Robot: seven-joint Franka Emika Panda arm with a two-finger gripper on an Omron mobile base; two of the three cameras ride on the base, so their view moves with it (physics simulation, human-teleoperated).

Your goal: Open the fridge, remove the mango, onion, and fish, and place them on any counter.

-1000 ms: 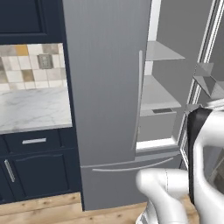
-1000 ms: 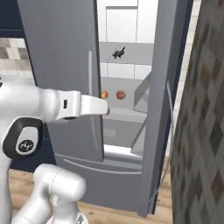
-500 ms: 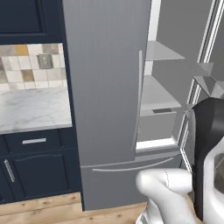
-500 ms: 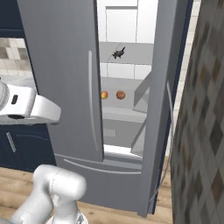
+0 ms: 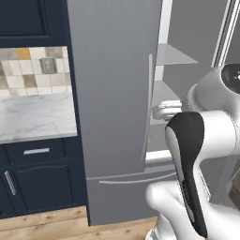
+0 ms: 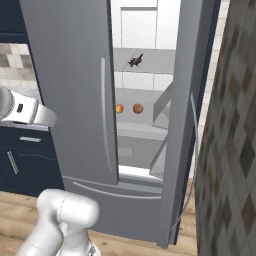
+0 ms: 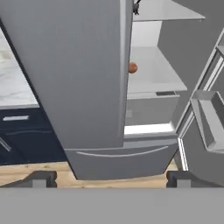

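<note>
The grey fridge (image 5: 112,93) (image 6: 65,90) (image 7: 65,78) has its left door shut and its right door (image 6: 185,125) swung open. On an upper shelf lies the small dark fish (image 6: 135,61) (image 7: 136,8). One shelf lower sit the orange-yellow mango (image 6: 119,108), half behind the left door's edge, and the brownish onion (image 6: 138,108). A round orange thing (image 7: 132,67) peeks past the door edge; I cannot tell which of the two it is. My gripper (image 7: 111,179) is open and empty, well back from the fridge. The counter is in view.
A narrow marble worktop (image 5: 37,117) over navy cabinets (image 5: 37,183) stands left of the fridge. The open door's bins (image 7: 210,118) jut out on the right. A dark speckled wall (image 6: 230,150) closes off the right side. Wooden floor (image 6: 125,242) lies in front.
My arm has pulled back from the fridge front: the forearm slid left in the right base view, and the elbow rose on the right of the left base view. The food has not moved.
</note>
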